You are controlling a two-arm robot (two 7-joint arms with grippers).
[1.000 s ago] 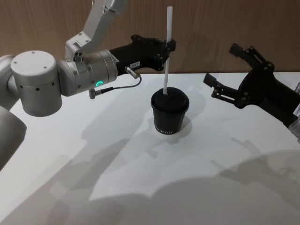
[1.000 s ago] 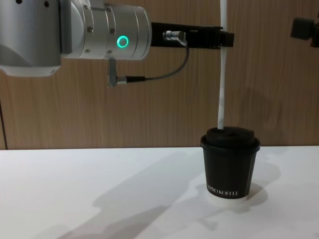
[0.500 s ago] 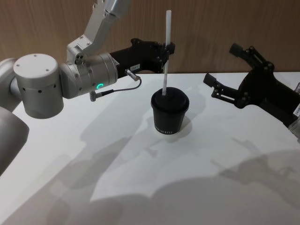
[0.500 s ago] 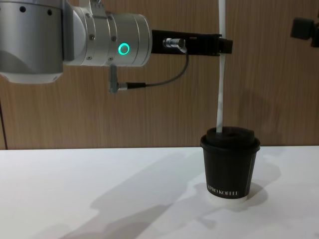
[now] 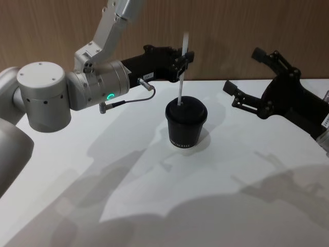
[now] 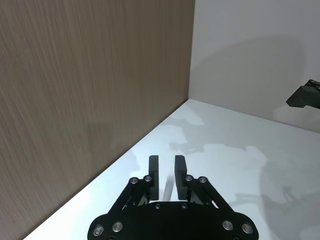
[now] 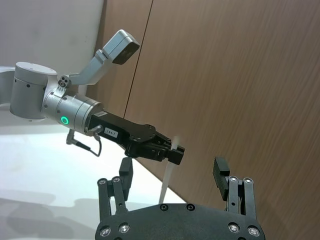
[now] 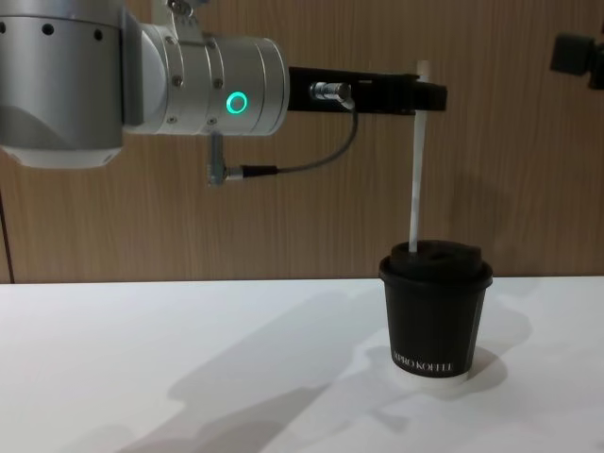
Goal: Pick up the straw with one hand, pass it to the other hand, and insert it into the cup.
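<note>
The white straw [image 5: 181, 72] stands upright with its lower end through the domed lid of the black cup [image 5: 186, 125] at the table's middle. From the side, the straw [image 8: 416, 160] rises out of the cup [image 8: 435, 316], and its top sits just above my left gripper [image 8: 427, 95]. My left gripper [image 5: 184, 57] reaches in from the left. Its fingers are slightly apart around the straw's upper part, so it is open. My right gripper [image 5: 247, 77] hangs open to the cup's right with nothing in it. The straw [image 7: 168, 172] also shows beyond the right fingers.
A wooden wall runs along the white table's [image 5: 154, 206] far edge, just behind the cup. A dark cable [image 5: 128, 98] with a metal plug loops under the left wrist. Bare table lies in front of the cup and to its left.
The straw has slid down through the left gripper's fingers and deeper into the cup, so much less of it stands above the fingers. The left gripper has lowered a little. The right arm has not moved.
</note>
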